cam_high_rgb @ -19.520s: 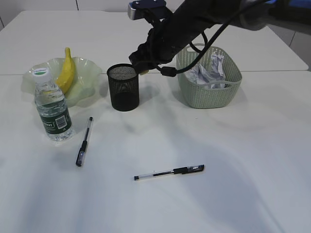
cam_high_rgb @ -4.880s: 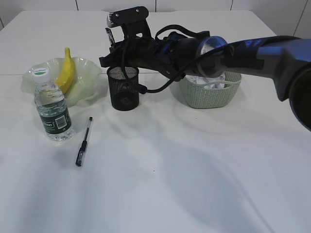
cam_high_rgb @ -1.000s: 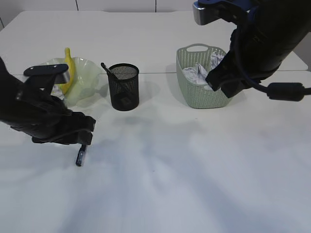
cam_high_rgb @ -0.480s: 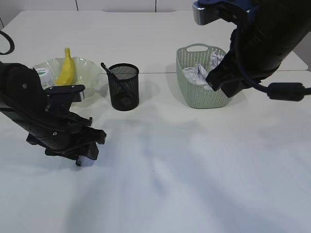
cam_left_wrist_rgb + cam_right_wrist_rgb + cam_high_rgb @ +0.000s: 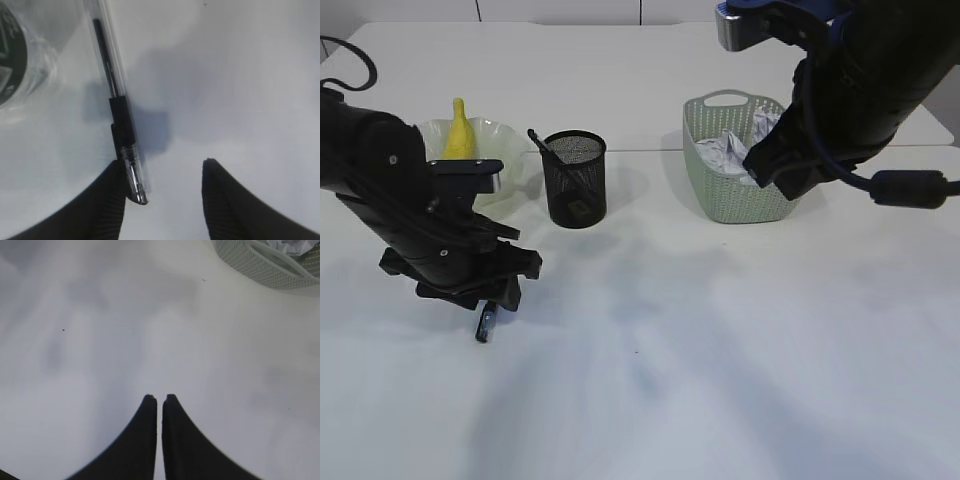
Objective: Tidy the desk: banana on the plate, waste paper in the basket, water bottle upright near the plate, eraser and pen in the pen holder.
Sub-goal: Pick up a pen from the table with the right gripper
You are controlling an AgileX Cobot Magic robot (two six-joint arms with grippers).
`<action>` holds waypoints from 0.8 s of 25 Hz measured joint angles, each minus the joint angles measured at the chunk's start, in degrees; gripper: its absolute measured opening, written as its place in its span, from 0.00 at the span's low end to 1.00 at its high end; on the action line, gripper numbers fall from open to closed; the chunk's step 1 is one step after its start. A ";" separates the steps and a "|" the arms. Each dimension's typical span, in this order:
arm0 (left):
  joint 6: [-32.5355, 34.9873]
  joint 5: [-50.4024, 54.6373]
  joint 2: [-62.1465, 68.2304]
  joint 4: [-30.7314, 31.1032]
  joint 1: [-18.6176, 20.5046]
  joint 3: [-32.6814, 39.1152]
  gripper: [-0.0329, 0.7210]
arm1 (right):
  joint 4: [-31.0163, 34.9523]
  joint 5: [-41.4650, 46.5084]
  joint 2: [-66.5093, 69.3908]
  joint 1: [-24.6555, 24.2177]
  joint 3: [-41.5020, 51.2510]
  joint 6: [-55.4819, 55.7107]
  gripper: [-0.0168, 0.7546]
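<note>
Here the pen [image 5: 121, 131] lies flat on the table [image 5: 720, 340], its long axis running from the bottle [image 5: 20, 55] toward the left gripper [image 5: 165, 192], whose half-spread jaws sit low with the pen's end at the left jaw, seemingly touching; the pen holder [image 5: 574, 180] holds another pen [image 5: 542, 146] and what may be the eraser; the basket [image 5: 735, 160] holds paper [image 5: 730, 150]; the banana [image 5: 458, 135] rests in the plate [image 5: 505, 165]; the exterior view hides the bottle; the right gripper [image 5: 157, 402] hangs closed, empty.
</note>
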 joint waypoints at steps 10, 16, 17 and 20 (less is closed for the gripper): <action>-2.82 6.10 4.80 1.24 0.36 -4.38 0.51 | 0.00 0.00 0.00 0.00 0.00 -0.13 0.05; -3.95 6.19 6.19 1.24 0.36 -4.38 0.51 | 0.00 0.00 0.00 0.00 0.00 -0.35 0.05; -3.95 6.19 6.39 1.24 0.36 -4.38 0.51 | 0.00 0.00 0.00 0.00 0.00 -0.35 0.05; -4.04 6.19 6.54 1.57 0.36 -4.49 0.51 | 0.00 0.00 0.00 0.00 0.00 -0.35 0.05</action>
